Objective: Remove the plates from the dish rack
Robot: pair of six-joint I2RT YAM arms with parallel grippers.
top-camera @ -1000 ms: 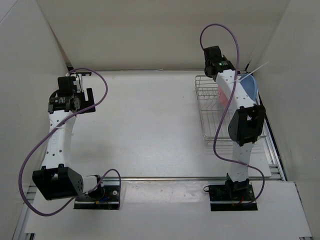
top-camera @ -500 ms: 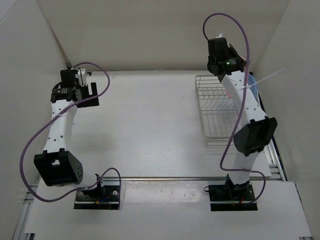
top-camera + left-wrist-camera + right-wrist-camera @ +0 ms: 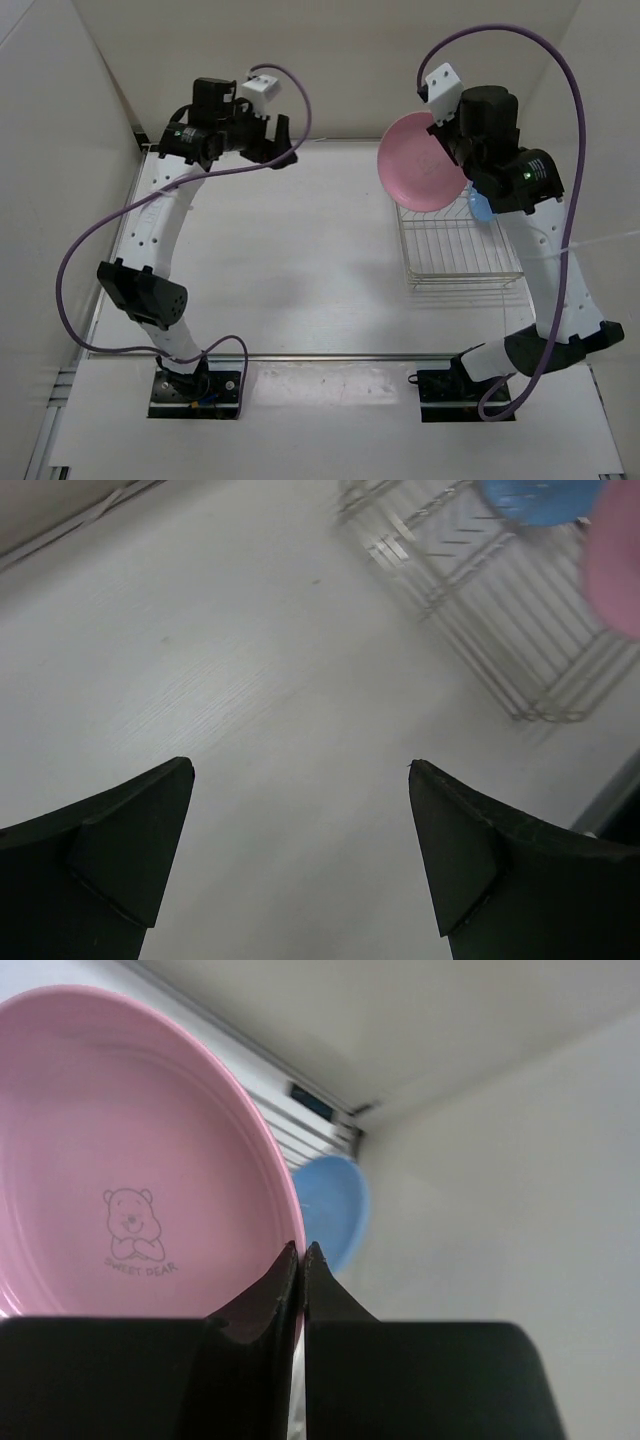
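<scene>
Left hand (image 3: 300, 770) spread wide over the bench (image 3: 230, 660), well short of the dish rack (image 3: 500, 610). Blue plate (image 3: 540, 498) at the rack's far end, blurry pink plate (image 3: 615, 565) beside it.

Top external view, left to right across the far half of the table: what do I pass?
Open left pincer → round pink plastic plate → round light blue plastic plate.

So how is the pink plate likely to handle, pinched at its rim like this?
Probably stiff: the pink plate shows no sag held only at its rim by the right gripper. Likely light, since that edge pinch carries it. Its smooth surface may be slippery, so it could pivot.
</scene>
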